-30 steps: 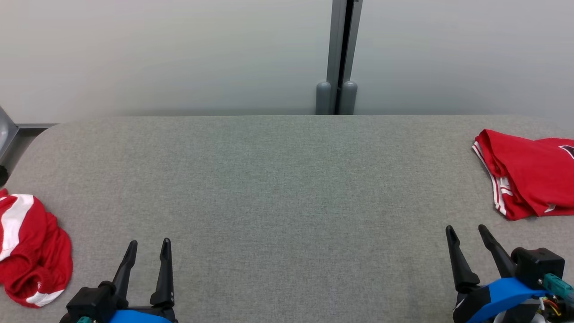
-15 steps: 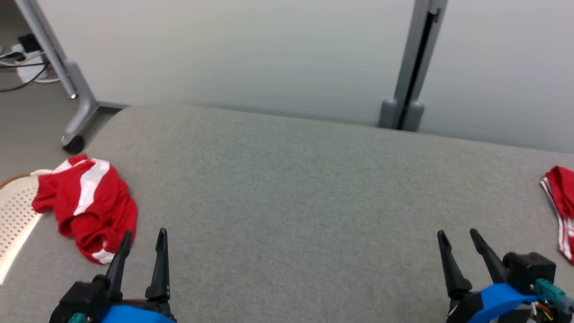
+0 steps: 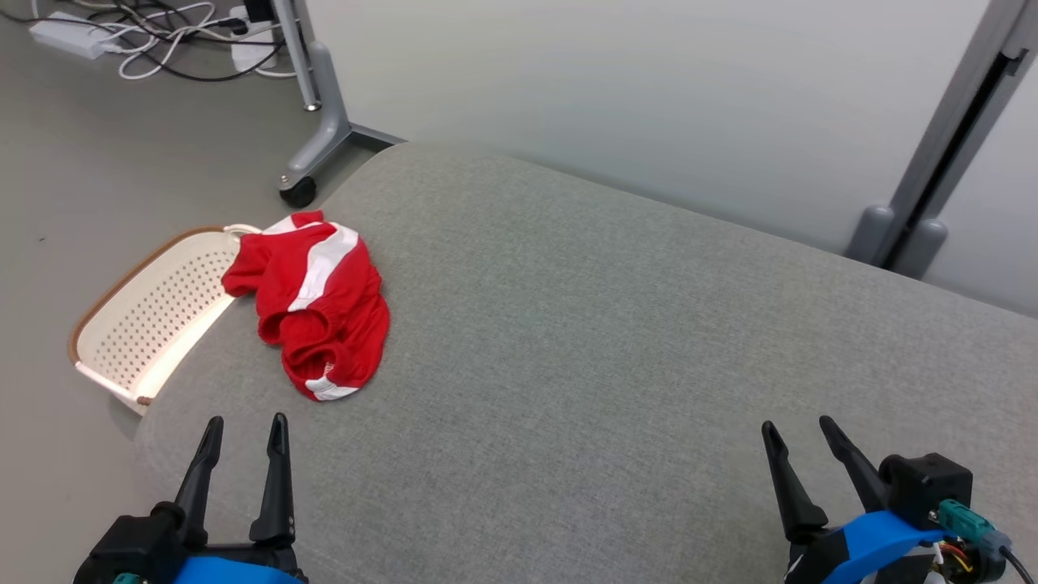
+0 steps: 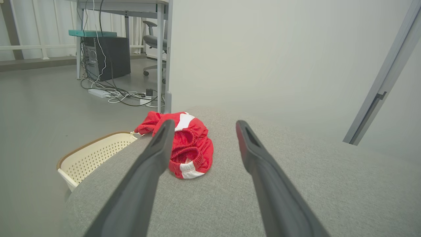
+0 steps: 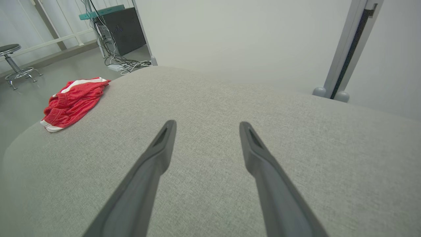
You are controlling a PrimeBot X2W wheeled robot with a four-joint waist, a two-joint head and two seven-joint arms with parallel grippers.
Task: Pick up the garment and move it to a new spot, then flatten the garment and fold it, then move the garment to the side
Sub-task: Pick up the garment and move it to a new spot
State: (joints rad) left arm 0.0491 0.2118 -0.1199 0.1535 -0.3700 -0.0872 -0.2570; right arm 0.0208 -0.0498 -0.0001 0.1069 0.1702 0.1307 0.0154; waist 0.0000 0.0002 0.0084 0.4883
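Subject: the garment (image 3: pixel 320 312), red with a white stripe. It lies crumpled in a heap on the grey desk (image 3: pixel 608 365), close to the left edge, at about 10 o'clock from the desk's middle in the head view. It is neither spread nor folded. One red end reaches over the edge toward a pale perforated basket (image 3: pixel 122 308) that stands on the floor at the garment's 9 o'clock. Whether the cloth touches the basket rim cannot be told.

Left tool (image 3: pixel 247 420): fingers spread wide, holding nothing, above the desk's near edge. The garment is at roughly its 1 o'clock, near but apart.

Right tool (image 3: pixel 798 425): fingers likewise spread, empty, well apart from the garment, which is at about its 10 o'clock.

Assessment: the first step, picking up the garment, is not yet begun, and no contact is made.

Next move, as judged: the left tool should reach forward to the heap, come down on a raised fold and close on it. It should take enough cloth to lift the whole bundle clear of the edge without dropping it toward the basket.
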